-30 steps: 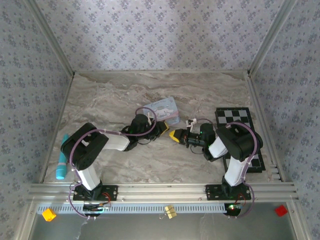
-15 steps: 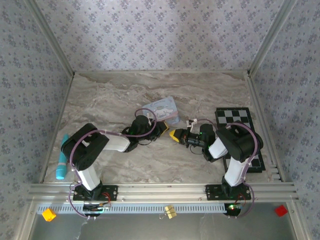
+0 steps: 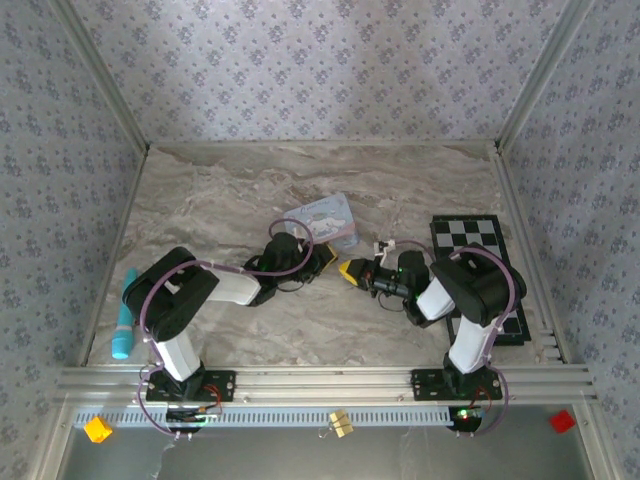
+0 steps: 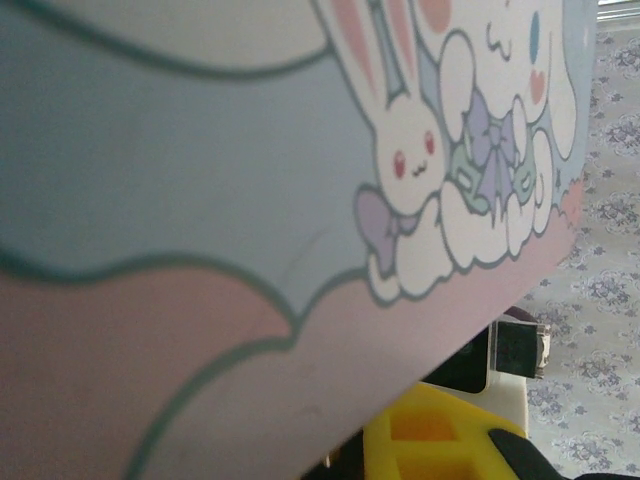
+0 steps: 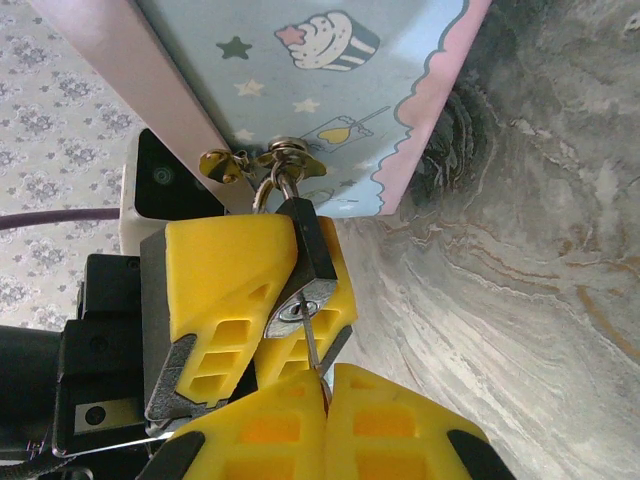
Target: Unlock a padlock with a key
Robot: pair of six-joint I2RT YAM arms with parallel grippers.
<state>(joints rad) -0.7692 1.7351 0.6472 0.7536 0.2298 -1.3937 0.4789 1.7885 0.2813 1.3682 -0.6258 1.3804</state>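
Note:
The small black padlock (image 5: pixel 305 250) hangs by its shackle from the brass clasp (image 5: pixel 285 160) of the pastel cartoon tin (image 5: pixel 330 90). My left gripper (image 5: pixel 288 285) is shut on the padlock's body, a yellow finger (image 5: pixel 220 265) on each side. My right gripper (image 5: pixel 325 385) is shut on the key (image 5: pixel 312 345), and its thin shaft sits in the keyhole on the lock's silver end. From above, the left gripper (image 3: pixel 322 258) and right gripper (image 3: pixel 350 270) meet tip to tip just in front of the tin (image 3: pixel 325 218). The left wrist view looks closely at the tin (image 4: pixel 200 200).
A black and white chessboard (image 3: pixel 480 270) lies on the right, under the right arm. A teal tube (image 3: pixel 122 320) lies by the left wall. On the front rail are a yellow block (image 3: pixel 97 430), a binder clip (image 3: pixel 340 423) and a red block (image 3: pixel 562 421).

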